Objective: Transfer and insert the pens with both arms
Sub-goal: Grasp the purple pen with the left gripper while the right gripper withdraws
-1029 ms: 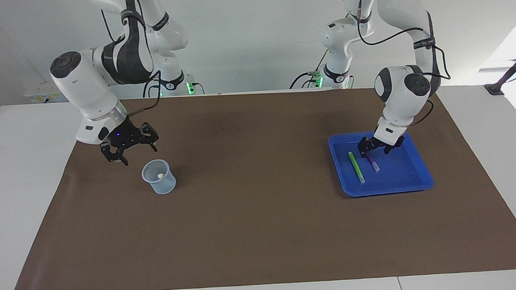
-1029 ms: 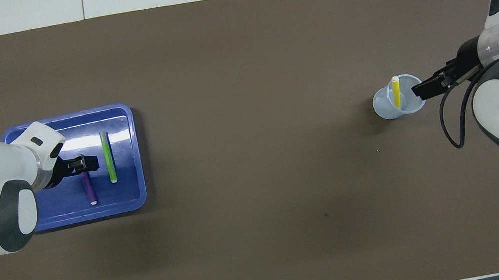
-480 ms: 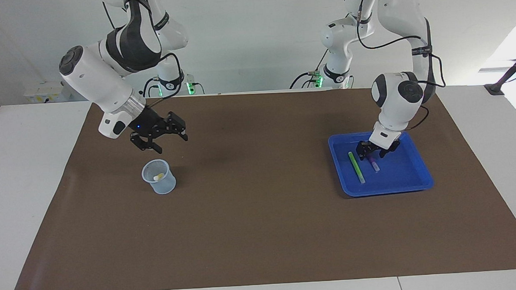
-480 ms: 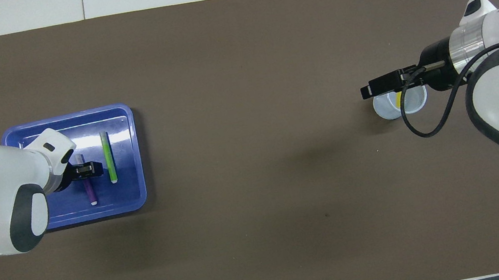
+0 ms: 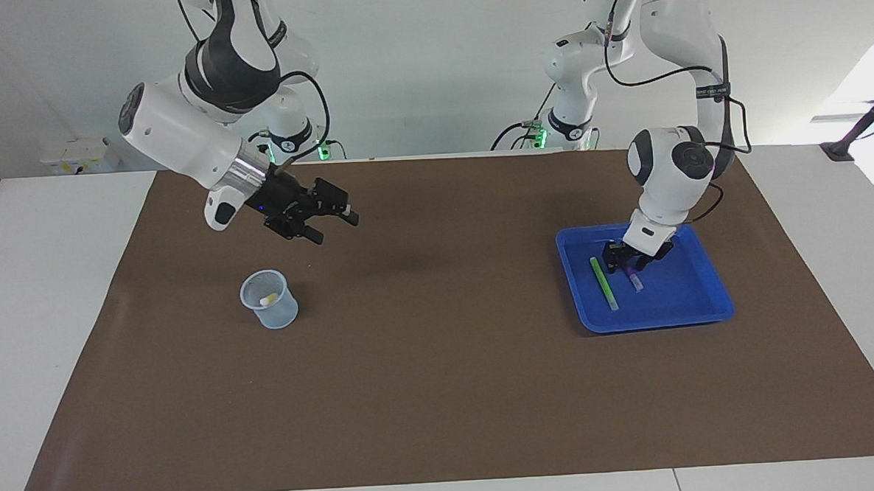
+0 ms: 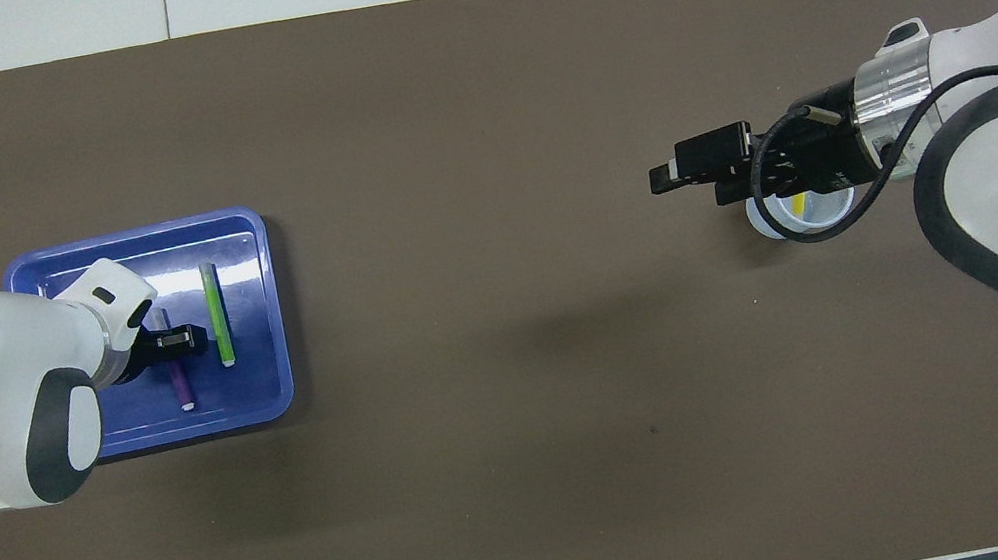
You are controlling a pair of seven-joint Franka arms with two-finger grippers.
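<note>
Fingers: our left ones are straddling purple pen, crosswise to its axis, grip uncertain | right gripper is hanging wide, empty.

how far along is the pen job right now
One of three looks done: the yellow pen stands in the cup. In hand: the left gripper is down at the purple pen in the blue tray; no lift yet. The right gripper, empty, hangs over the mat. Left: the purple pen and the green pen.

Green pen and purple pen flat in blue tray; yellow pen in cup.
</note>
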